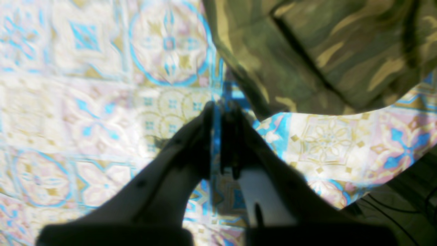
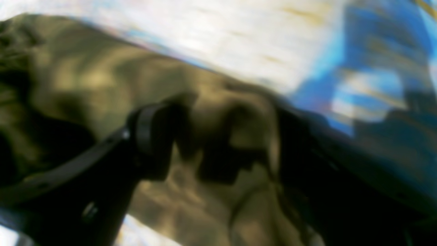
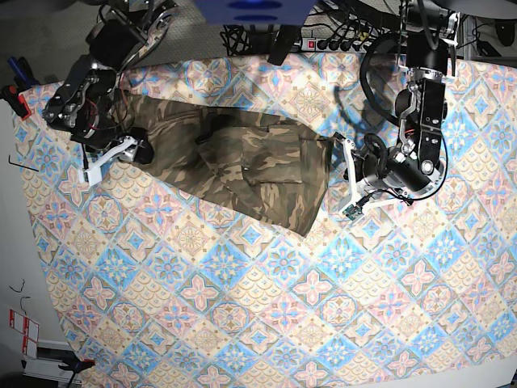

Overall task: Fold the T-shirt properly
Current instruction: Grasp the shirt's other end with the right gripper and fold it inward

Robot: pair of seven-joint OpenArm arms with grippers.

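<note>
I've got the right gripper [image 2: 218, 143] clamped on the T-shirt [image 3: 234, 166] far-left on the tablecloth [image 3: 323, 307], left gripper [image 1: 222, 136] pinched empty beside the hem; should lift slow, keep cloth taut.

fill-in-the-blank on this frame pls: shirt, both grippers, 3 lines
1. The right gripper has a bunch of the ____ between its fingers.
2. The left gripper is shut and holds ____, just off the T-shirt.
3. The T-shirt lies on a tile-patterned ____.

Missing words: T-shirt; nothing; tablecloth
</note>
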